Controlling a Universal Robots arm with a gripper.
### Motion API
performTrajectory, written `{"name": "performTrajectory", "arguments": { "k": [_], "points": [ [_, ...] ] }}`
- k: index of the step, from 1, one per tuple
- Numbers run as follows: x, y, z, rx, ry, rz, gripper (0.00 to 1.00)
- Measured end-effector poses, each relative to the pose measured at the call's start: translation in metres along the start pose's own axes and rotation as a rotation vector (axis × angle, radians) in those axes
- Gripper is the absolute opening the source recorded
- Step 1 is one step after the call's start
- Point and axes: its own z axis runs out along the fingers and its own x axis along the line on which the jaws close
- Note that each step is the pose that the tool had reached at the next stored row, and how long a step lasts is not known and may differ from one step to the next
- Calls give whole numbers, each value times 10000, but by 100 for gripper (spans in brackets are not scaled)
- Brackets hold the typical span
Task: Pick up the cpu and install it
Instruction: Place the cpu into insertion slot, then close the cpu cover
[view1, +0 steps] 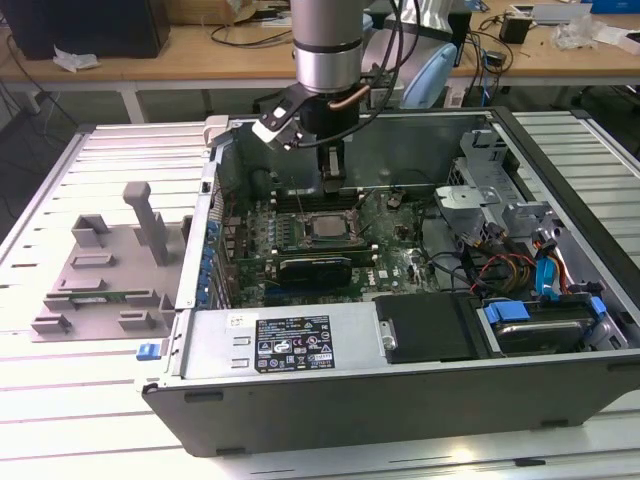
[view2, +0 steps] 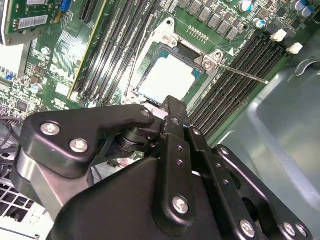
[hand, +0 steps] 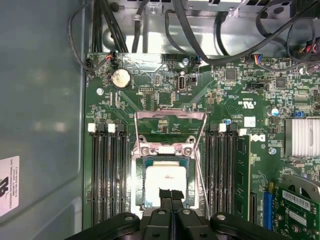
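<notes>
The cpu (view1: 325, 227) lies flat in the dark socket on the green motherboard (view1: 395, 255), inside the open computer case. Its pale silver top shows in both wrist views (view2: 167, 75) (hand: 167, 180). The socket's metal load plate (hand: 170, 125) is flipped open beside it, and the thin lever (hand: 200, 172) is raised. My gripper (view1: 333, 186) hangs a short way above the cpu, a little toward the case's back wall. Its two black fingertips (hand: 165, 194) are pressed together with nothing between them, so the gripper (hand: 171, 195) is shut.
Memory slots (hand: 107, 175) flank the socket on both sides. A graphics card (view1: 315, 265) lies in front of it. Case walls (view1: 210, 230), a drive cage (view1: 490, 200) and cables (view1: 500, 270) crowd the exterior view's right. A grey fixture (view1: 100, 275) stands on the table outside.
</notes>
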Motion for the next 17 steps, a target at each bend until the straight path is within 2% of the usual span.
{"name": "performTrajectory", "arguments": {
  "k": [14,17],
  "points": [
    [0,1,-12,0,0,0,11],
    [-1,1,-45,0,1,1,11]
  ]
}}
